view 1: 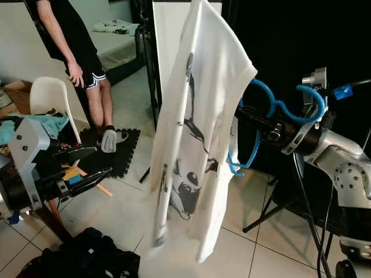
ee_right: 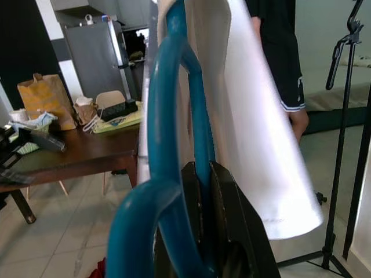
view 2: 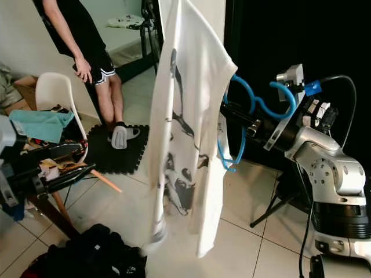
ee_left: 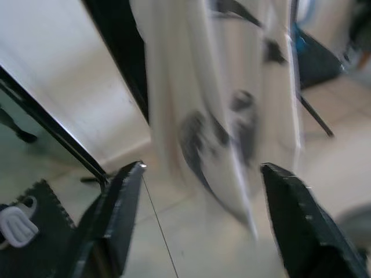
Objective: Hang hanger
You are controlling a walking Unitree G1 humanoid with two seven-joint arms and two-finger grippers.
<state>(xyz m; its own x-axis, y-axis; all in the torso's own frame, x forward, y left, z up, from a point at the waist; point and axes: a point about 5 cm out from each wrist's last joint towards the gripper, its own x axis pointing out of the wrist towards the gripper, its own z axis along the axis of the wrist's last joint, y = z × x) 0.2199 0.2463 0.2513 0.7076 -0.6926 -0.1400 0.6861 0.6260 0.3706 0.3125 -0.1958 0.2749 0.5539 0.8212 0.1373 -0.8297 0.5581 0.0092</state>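
Our right claw [view 1: 246,120] pinches the blue hanger [view 1: 272,107], holding its shirt [view 1: 194,133] floor-clear for hanging; left claw [view 1: 87,165] spread, idle.

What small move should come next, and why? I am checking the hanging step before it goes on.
Probably the right gripper should lift the blue hanger toward a rail. It is shut on the hanger, and the white T-shirt hangs freely from it above the tiled floor, hooked on nothing I can see. The left gripper is open, low and apart.
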